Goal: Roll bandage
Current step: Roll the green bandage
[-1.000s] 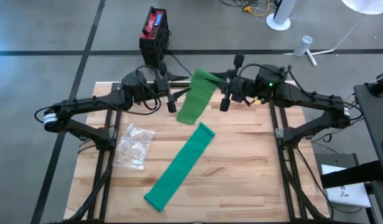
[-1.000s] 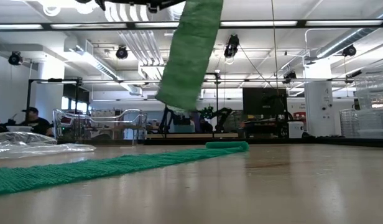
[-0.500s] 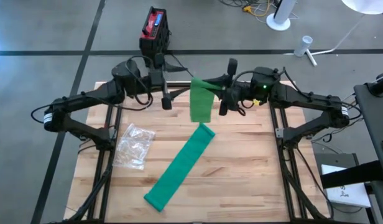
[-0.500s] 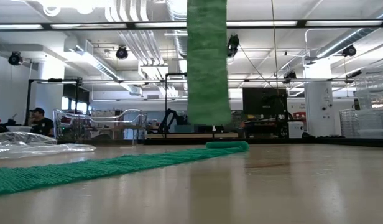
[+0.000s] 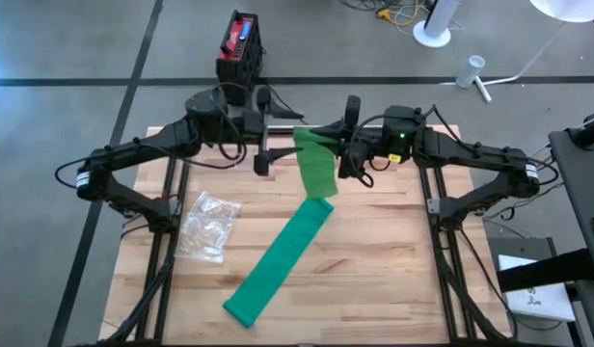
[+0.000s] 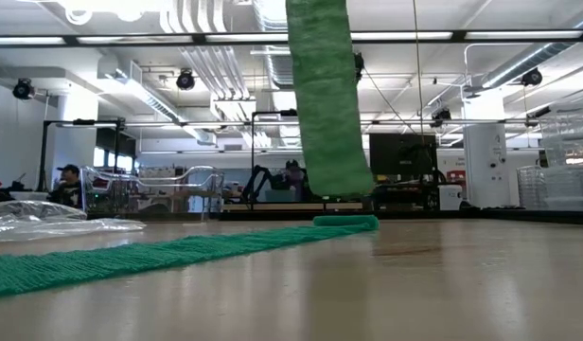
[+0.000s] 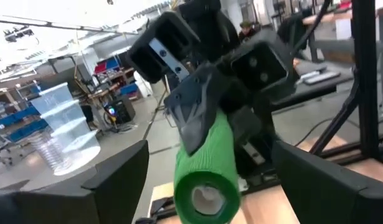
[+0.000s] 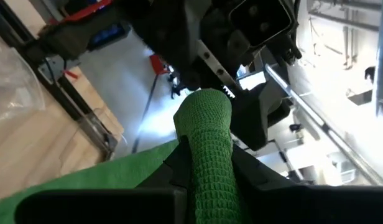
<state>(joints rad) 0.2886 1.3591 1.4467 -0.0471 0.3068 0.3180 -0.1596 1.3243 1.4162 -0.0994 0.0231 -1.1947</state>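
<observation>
Left gripper (image 5: 261, 159) hangs spread and empty beside the roll. Right gripper (image 5: 341, 154) pinches the rolled end of the green bandage (image 5: 316, 173) above the table's far edge, its tail hanging above the wood. Mid-roll, I judge; next I need the left to re-grip and turn the roll.

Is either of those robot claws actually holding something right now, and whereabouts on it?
Yes. The right gripper pinches the rolled-up end of the green fabric bandage, whose loose strip hangs above the wooden table. The left gripper is open, holding nothing.
</observation>
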